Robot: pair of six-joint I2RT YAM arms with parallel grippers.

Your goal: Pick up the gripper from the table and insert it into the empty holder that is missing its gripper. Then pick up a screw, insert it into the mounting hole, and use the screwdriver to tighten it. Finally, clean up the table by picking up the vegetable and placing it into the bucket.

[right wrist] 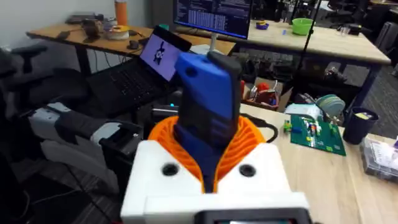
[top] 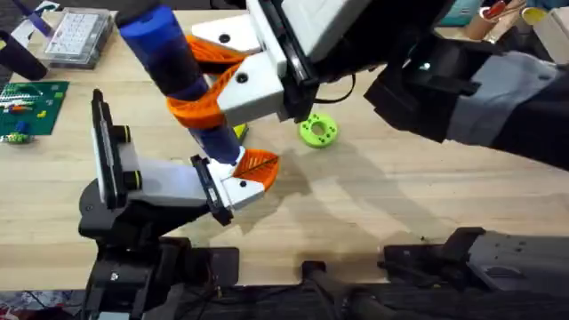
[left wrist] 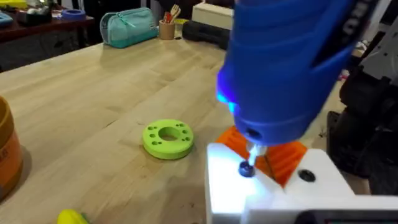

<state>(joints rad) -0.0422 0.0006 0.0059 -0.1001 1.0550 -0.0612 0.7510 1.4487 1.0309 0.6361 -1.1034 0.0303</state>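
Looming largest under the overhead camera, the right arm's white-and-orange hand (top: 209,93) is closed around the thick bright-blue cylindrical screwdriver (top: 169,58), its ribbed orange pads pressed to either side of the barrel, as the right wrist view (right wrist: 208,118) also shows. That screwdriver slants down toward the white boxy holder with a black end plate and tall thin black upright plate (top: 164,182), which is the left arm's own hand, held up over the pale wooden tabletop (top: 400,204). Seated at the holder's end is the small orange leaf-shaped gripper with ribbed veins on a white block (top: 253,169). In the left wrist view the thin metal tip (left wrist: 252,155) of the screwdriver meets a small dark screw (left wrist: 246,169) set in the white block, with the orange finger (left wrist: 283,158) just behind it. Whether the left arm's hand is open or closed cannot be told.

A lime-green round ring with a hole (top: 318,130) lies on the tabletop near the holder. The small oblong yellow-green vegetable (left wrist: 73,217) rests on the tabletop, near the orange bucket (left wrist: 9,152), apart from the ring.
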